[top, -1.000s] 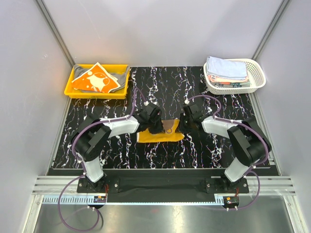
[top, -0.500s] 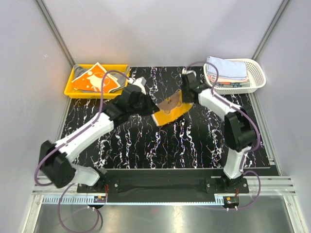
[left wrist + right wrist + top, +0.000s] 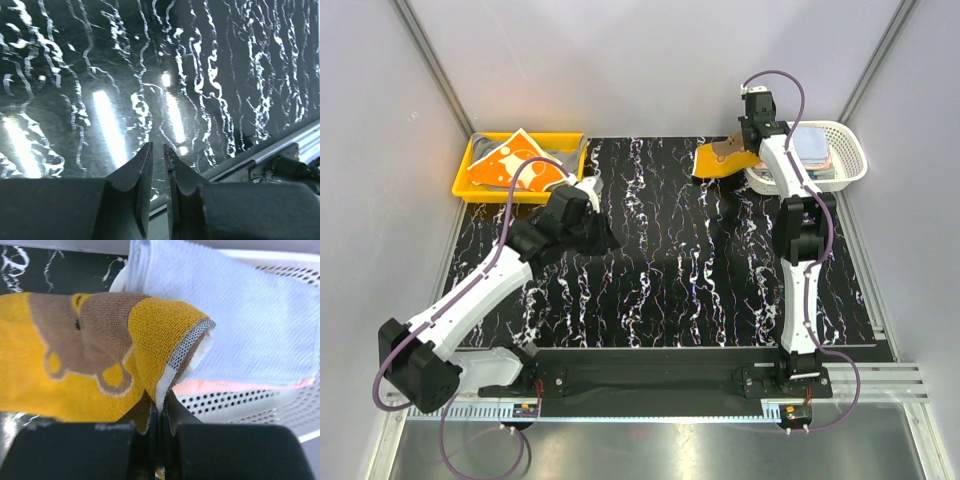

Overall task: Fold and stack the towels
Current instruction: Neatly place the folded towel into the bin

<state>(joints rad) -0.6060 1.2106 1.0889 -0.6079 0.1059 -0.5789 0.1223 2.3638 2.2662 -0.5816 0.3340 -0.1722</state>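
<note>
Top: yellow towel (image 3: 718,160) hangs folded just beside basket (image 3: 825,184) rim, lifted off table (image 3: 670,260).
L wrist: L gripper (image 3: 157,150) slightly spread, empty, over bare table.
R wrist only: R gripper (image 3: 160,407) pinches the yellow towel's fold edge; blue towel (image 3: 240,315) tops the stack.
Rec.: centre over blue towel, lower flat, then release.

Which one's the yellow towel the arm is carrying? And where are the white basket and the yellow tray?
yellow towel (image 3: 70,390): right wrist view, on its yellow terry face.
white basket (image 3: 857,150): top external view, on its right-hand wall.
yellow tray (image 3: 485,192): top external view, on its front wall.
</note>
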